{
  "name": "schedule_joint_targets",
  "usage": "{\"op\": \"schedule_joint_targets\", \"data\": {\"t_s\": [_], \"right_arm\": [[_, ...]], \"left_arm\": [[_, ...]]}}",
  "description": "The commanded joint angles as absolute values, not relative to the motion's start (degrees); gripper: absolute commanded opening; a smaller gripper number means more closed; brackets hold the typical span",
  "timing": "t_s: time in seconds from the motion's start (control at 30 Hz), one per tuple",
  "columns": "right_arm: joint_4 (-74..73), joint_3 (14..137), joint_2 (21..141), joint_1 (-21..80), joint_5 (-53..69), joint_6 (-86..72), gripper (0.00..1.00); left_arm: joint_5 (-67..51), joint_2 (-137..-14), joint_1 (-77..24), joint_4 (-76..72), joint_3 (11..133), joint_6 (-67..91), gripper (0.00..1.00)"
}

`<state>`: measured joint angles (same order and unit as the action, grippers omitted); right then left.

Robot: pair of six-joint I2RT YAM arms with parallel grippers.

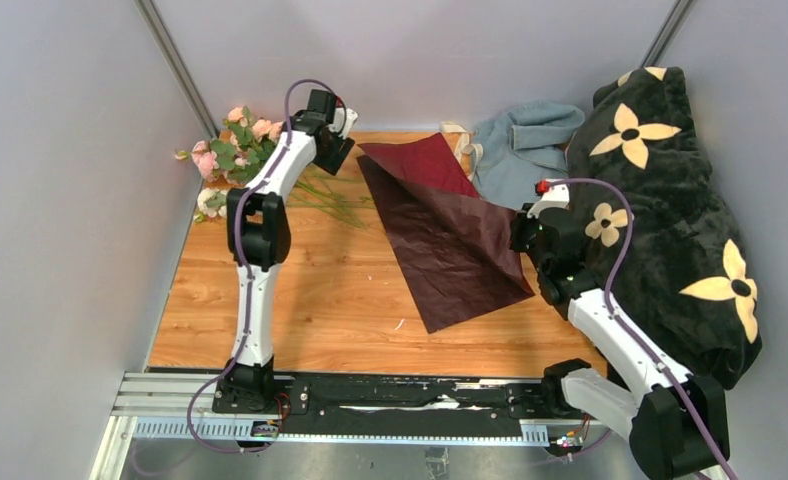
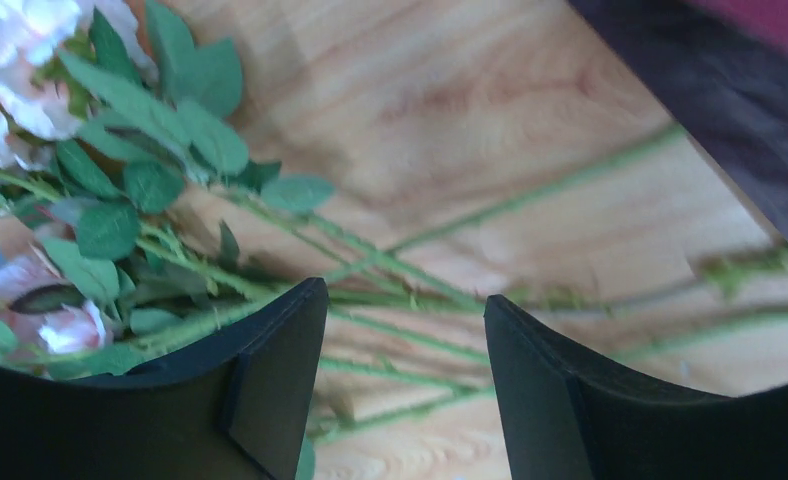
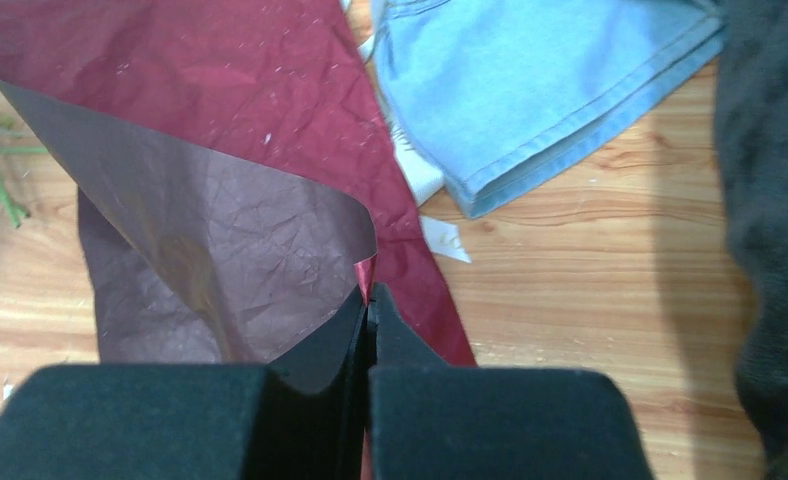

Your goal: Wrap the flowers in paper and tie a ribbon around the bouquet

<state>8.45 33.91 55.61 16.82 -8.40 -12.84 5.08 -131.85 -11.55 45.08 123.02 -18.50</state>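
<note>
The flowers (image 1: 238, 148), pale pink roses with green leaves, lie at the table's far left, their thin stems (image 1: 335, 200) pointing right. My left gripper (image 1: 336, 150) hovers open just above those stems (image 2: 410, 290), nothing between its fingers; the blooms (image 2: 15, 70) are to its left. The dark red paper (image 1: 455, 240) lies mid-table with one side lifted and folded over, showing its duller underside (image 3: 240, 250). My right gripper (image 1: 523, 235) is shut on the paper's right edge (image 3: 368, 295). A cream strip, perhaps the ribbon (image 1: 458, 135), peeks out beside the cloth.
A grey-blue cloth (image 1: 525, 145) lies at the back right, next to the paper's far corner. A black plush blanket with yellow flower shapes (image 1: 670, 230) fills the right side. Grey walls close in the table on left and back.
</note>
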Motion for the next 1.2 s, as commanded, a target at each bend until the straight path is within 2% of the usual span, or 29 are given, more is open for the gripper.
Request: {"op": "schedule_joint_targets", "data": {"t_s": [0.0, 0.13, 0.3, 0.5, 0.63, 0.77, 0.87, 1.03, 1.17], "right_arm": [[5.7, 36.7, 57.4, 16.0, -4.1, -13.6, 0.0], [4.5, 39.2, 57.7, 15.5, -4.0, -13.3, 0.0], [2.9, 42.0, 57.1, 14.2, -3.9, -13.3, 0.0], [1.2, 45.3, 55.7, 11.4, -3.8, -13.3, 0.0], [0.7, 46.8, 55.0, 9.5, -2.7, -13.2, 0.0], [0.3, 47.7, 54.7, 9.3, -1.1, -12.7, 0.0], [-1.3, 48.2, 54.5, 9.4, -0.9, -12.4, 0.0], [-3.6, 49.4, 53.5, 9.4, 2.4, -11.6, 0.0], [-2.8, 51.4, 54.1, 9.3, 5.0, -13.2, 0.0]], "left_arm": [[17.7, -141.0, -15.2, 45.5, 131.4, -23.0, 0.66], [25.5, -146.4, -16.0, 42.3, 133.4, -29.5, 0.63], [30.6, -146.4, -15.9, 37.0, 125.4, -37.8, 0.64], [24.2, -134.6, -15.6, 32.1, 102.8, -47.0, 0.61], [16.0, -126.4, -14.1, 32.0, 89.8, -54.7, 0.55], [4.6, -120.3, -11.8, 40.7, 83.3, -60.7, 0.45], [3.5, -116.5, -10.8, 44.1, 79.5, -63.2, 0.39], [1.0, -107.8, -5.8, 45.5, 69.5, -69.4, 0.38], [1.0, -104.1, -3.5, 46.5, 66.6, -70.5, 0.39]]}}
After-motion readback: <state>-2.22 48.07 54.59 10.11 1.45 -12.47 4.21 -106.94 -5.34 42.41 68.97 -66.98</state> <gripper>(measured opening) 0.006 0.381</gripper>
